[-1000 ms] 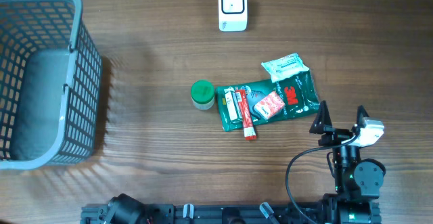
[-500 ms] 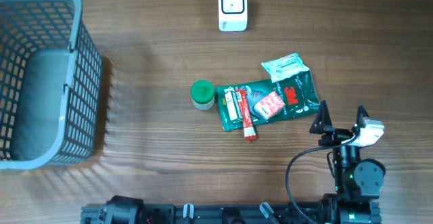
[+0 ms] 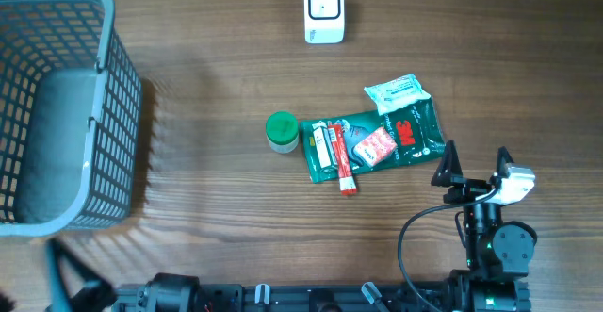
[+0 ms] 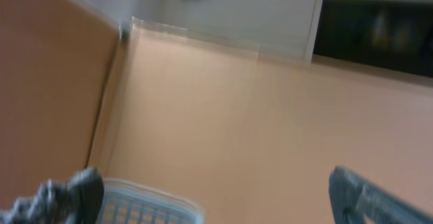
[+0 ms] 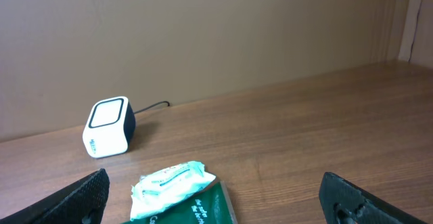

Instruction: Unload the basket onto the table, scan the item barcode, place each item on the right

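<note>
Overhead: the tabletop (image 3: 207, 76) has open wood across its middle, between the grey mesh basket (image 3: 57, 105) at the 9 o'clock edge and the cluster of goods right of centre. More bare wood lies at 3 o'clock, out to the edge. The white barcode scanner (image 3: 323, 10) stands at the 12 o'clock edge. The right gripper (image 3: 475, 161) hovers with its jaws spread wide and nothing between them. The green pack (image 3: 386, 142), marked "3M" in red, lies just at its 10 o'clock, near but apart. A white wipes packet (image 3: 397, 91) touches the pack's far corner. One red-and-white tube lies on the pack's 9 o'clock end, and a green-lidded jar (image 3: 282, 131) stands just beside that end. A blurred arm part shows at the 7 o'clock corner.

Left wrist: the picture is smeared. The left gripper (image 4: 216, 200) is spread wide, with one finger in each lower corner, and holds nothing. The basket rim (image 4: 149, 204) peeks in at 6 o'clock below a plain wall.

Right wrist: the gripper (image 5: 216, 200) is wide and empty. The wipes packet (image 5: 172, 185) and the green pack's edge (image 5: 196, 214) lie at 6 o'clock, between the fingers. The scanner (image 5: 107, 126) sits at 9 o'clock, well beyond them, and its cable (image 5: 152, 106) trails towards the wall. The packet's print is too small to read.
</note>
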Motion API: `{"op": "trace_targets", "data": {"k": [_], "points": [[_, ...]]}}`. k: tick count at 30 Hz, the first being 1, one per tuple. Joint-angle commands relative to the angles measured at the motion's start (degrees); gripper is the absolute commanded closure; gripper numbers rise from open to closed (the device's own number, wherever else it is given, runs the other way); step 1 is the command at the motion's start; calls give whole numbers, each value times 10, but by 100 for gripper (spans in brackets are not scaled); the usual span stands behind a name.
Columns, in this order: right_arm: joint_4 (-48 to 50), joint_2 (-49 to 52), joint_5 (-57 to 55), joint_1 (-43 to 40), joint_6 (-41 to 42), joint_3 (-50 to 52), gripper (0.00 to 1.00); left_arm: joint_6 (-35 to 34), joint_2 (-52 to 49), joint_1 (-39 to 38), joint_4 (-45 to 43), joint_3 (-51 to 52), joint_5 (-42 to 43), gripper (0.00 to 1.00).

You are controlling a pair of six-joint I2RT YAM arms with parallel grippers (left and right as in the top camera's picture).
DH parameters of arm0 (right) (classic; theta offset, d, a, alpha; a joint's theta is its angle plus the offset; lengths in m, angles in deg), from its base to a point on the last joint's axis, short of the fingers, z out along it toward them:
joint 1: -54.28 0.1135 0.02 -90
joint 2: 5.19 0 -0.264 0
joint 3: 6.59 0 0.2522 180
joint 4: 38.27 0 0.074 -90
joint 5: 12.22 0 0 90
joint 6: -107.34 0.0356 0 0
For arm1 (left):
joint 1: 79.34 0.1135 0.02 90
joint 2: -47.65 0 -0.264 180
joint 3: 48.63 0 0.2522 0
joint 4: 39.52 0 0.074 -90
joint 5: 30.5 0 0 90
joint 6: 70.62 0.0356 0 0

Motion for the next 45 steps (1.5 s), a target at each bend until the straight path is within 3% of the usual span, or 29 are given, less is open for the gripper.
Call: {"op": "trace_targets", "data": {"k": [1,10,21,25,31,45], "points": [[3,-4,-4,-1,-7,0,0,-35,3,1,86,12,12,0],[3,-4,-4,-1,-7,0,0,-35,3,1,87,161,121,0],[3,-4,-4,-1,-7,0,0,-35,5,3,-180,450,169,0],[3,-4,-4,-1,-7,0,0,-27,5,9,-221,486,169,0],[3,-4,-4,-1,-7,0,0,48,5,26,-232,523,214,0],[3,-4,-4,-1,-7,0,0,72,5,44,-235,554,212,0]]}}
